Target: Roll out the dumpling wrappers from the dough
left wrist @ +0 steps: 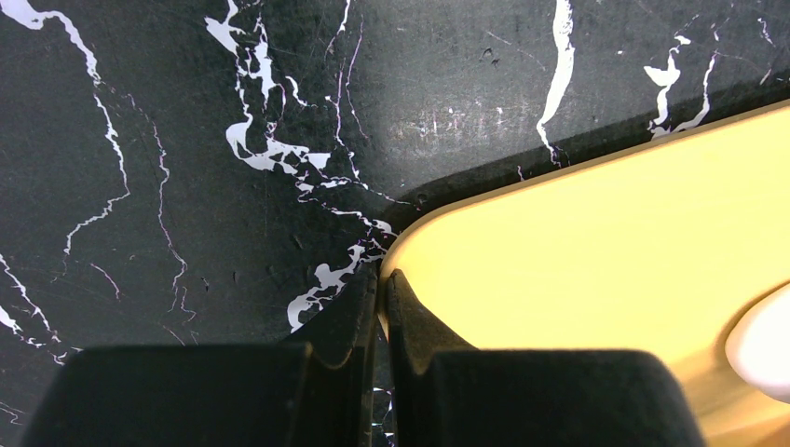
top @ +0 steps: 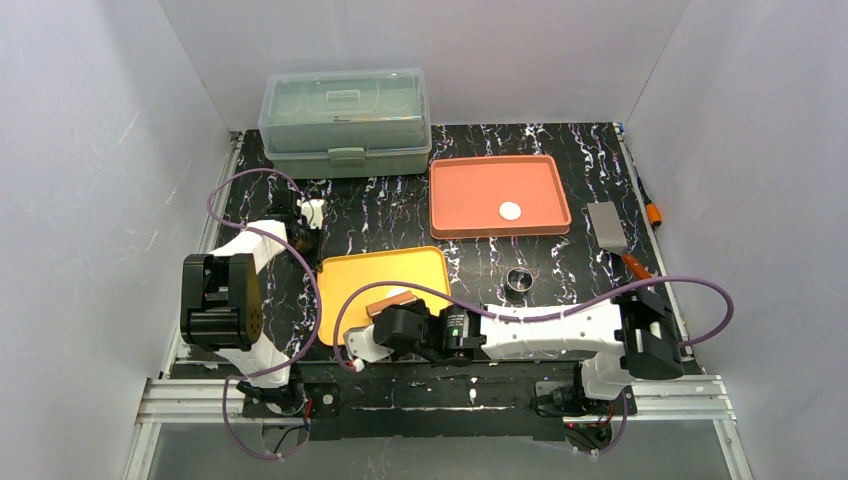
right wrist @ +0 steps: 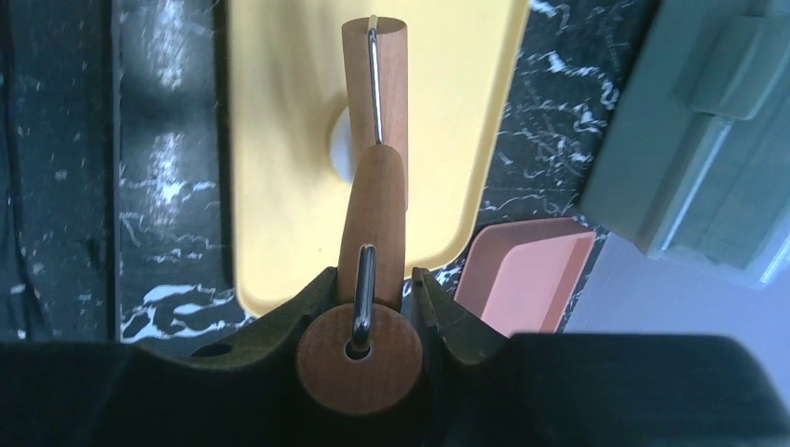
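Observation:
My right gripper (top: 383, 318) (right wrist: 377, 275) is shut on the handle of a wooden rolling pin (right wrist: 376, 214). Its barrel (right wrist: 374, 74) lies over the yellow tray (top: 385, 275), on the white dough (right wrist: 341, 144), which peeks out on its left. In the top view the pin (top: 392, 303) partly hides the dough. My left gripper (top: 313, 247) (left wrist: 383, 277) is shut on the rim of the yellow tray (left wrist: 596, 233) at its far left corner; the dough (left wrist: 766, 346) shows at that view's right edge. One round white dumpling wrapper (top: 510, 210) lies in the salmon tray (top: 455, 190).
A small metal ring (top: 518, 279) stands right of the yellow tray. A grey scraper (top: 607, 228) with an orange handle lies at the right. A green box with a clear lid (top: 345, 120) stands at the back. White walls enclose the marbled black table.

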### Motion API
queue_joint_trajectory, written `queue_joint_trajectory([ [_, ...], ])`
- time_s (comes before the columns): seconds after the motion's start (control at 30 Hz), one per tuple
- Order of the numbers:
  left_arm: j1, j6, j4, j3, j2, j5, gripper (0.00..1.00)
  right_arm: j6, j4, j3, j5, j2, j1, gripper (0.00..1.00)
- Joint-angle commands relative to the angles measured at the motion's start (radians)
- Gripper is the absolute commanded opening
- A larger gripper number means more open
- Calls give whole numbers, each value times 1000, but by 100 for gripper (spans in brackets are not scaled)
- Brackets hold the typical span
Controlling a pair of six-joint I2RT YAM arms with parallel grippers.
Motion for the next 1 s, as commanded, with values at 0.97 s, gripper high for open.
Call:
queue_joint_trajectory([
  [0.97, 2, 21, 6, -28, -8, -60, 0, 33, -261, -121, -64, 44, 54, 1],
])
